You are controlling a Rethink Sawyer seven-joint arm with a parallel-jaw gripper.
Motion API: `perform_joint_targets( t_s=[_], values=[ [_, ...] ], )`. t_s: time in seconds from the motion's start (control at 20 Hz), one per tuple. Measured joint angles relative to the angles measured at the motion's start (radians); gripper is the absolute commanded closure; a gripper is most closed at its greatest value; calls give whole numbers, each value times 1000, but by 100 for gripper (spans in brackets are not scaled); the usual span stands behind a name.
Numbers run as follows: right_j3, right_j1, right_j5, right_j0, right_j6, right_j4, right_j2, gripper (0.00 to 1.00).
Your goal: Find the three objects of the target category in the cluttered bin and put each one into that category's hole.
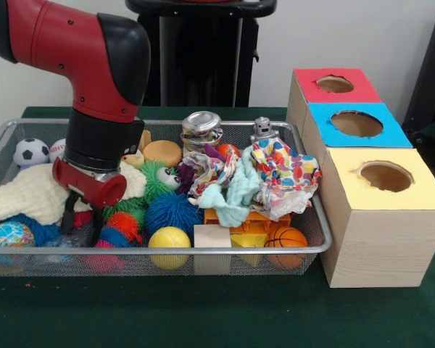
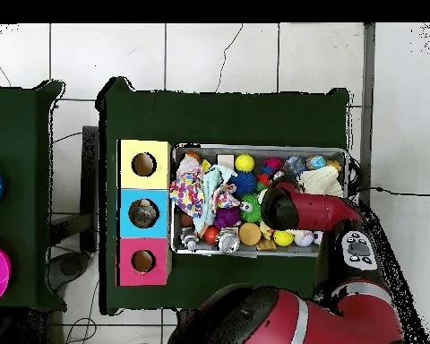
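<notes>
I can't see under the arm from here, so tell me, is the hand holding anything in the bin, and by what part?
Cannot be told. The hand is down among the toys in the bin, its tip hidden in the overhead view.

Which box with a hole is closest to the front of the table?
The yellow box. The blue box sits behind it, and the red box is farthest back.

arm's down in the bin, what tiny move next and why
Probably lift a little. The pincer is buried among the cream cloth and the spiky toys at one end of the mesh bin, and whether it holds anything is hidden. The basketball sits near the yellow box.
</notes>
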Motion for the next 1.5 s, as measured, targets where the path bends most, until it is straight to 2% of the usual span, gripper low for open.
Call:
perform_joint_targets(
  t_s=[1.0,1.5],
  values=[
    [-10,20,0,10,0,0,-37,0],
    [-8,10,0,-55,0,-12,34,0]
  ],
)
